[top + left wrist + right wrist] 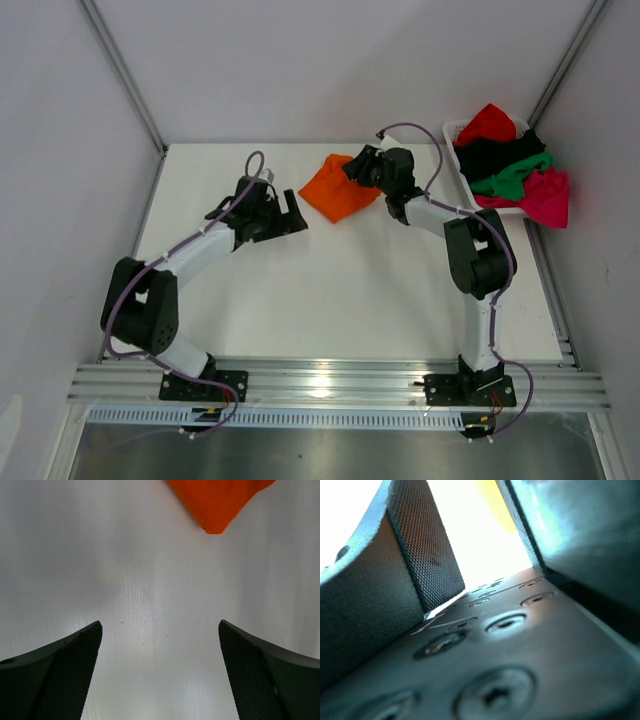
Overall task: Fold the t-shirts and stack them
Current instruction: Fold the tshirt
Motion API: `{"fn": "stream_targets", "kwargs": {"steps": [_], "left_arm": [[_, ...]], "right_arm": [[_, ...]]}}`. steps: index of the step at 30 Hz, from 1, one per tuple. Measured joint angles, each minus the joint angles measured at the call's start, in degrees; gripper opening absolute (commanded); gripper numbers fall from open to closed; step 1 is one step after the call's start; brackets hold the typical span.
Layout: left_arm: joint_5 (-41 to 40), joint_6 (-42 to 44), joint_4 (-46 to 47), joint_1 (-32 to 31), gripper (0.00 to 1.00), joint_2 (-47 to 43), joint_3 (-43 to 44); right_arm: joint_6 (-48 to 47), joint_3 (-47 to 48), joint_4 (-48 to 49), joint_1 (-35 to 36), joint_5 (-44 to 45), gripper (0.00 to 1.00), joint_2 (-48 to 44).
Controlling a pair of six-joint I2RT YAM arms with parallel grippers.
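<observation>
A bright orange t-shirt [335, 188] lies bunched on the white table at the back centre. My right gripper [356, 168] hangs over its right edge. In the right wrist view the fingers [427, 545] stand apart with a bright gap between them, and a sliver of the orange t-shirt [492, 502] shows near the tips. My left gripper [292, 208] sits just left of the shirt, wide open over bare table [160, 630]. The shirt's corner [215, 502] lies ahead of it. Red [487, 122], black [490, 155], green [515, 178] and magenta-pink [548, 195] t-shirts are heaped in the basket.
The white slatted basket [452, 130] stands at the back right corner, with shirts spilling over its right side. Metal frame posts rise at both back corners. An aluminium rail [330, 385] runs along the near edge by the arm bases.
</observation>
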Motion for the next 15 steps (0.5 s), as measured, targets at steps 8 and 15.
{"fn": "stream_targets", "kwargs": {"steps": [8,15], "left_arm": [[-0.70,0.15,-2.54,0.00,0.99,-10.80,1.31],[-0.59,0.04,-2.75,0.00,1.00,-22.21,1.60]], "right_arm": [[2.25,0.72,1.97,1.16,-3.82,0.43,0.07],[5.75,5.97,3.08,1.51,-5.16,0.43,9.22]]}}
